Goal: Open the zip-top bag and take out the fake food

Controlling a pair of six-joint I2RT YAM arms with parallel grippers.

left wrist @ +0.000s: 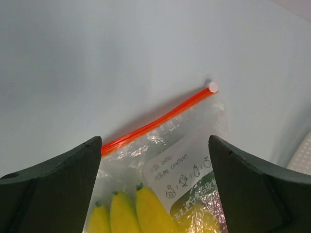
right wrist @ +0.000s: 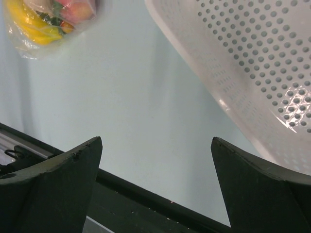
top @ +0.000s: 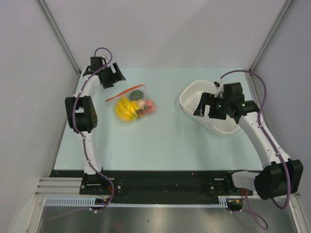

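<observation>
1. Left claw [top: 111,75] is near the far-left corner of the worktop [top: 170,141]. Jaws are spread wide with nothing between them. In the wrist view the claw looks down on the bag's mouth, apparently above it rather than touching.
2. Zip-top bag [top: 133,104] lies flat, left of the worktop's centre and nearer the far edge than the near one. Its red zip strip [left wrist: 160,119] runs along the side facing the far-left corner and looks sealed along the stretch in view. One end is hidden behind a finger.
3. Fake food [top: 131,108] is all inside the bag — yellow bananas [left wrist: 146,208] closest to the left claw, red and green pieces behind. Nothing lies out on the worktop.
4. White perforated basket [top: 187,99] sits by the right edge, well apart from the bag.
5. Right claw [top: 206,110] hangs over the basket with jaws spread and nothing held. Its camera sees the bag only in a far corner.
6. Judged step: the approach to opening the bag, with no grasp made yet.
7. Next move, as I read it: the left claw drops onto one lip just below the strip and pinches thin film only. The right claw must cross over to take the opposite lip — otherwise the bag will likely slide rather than part.
</observation>
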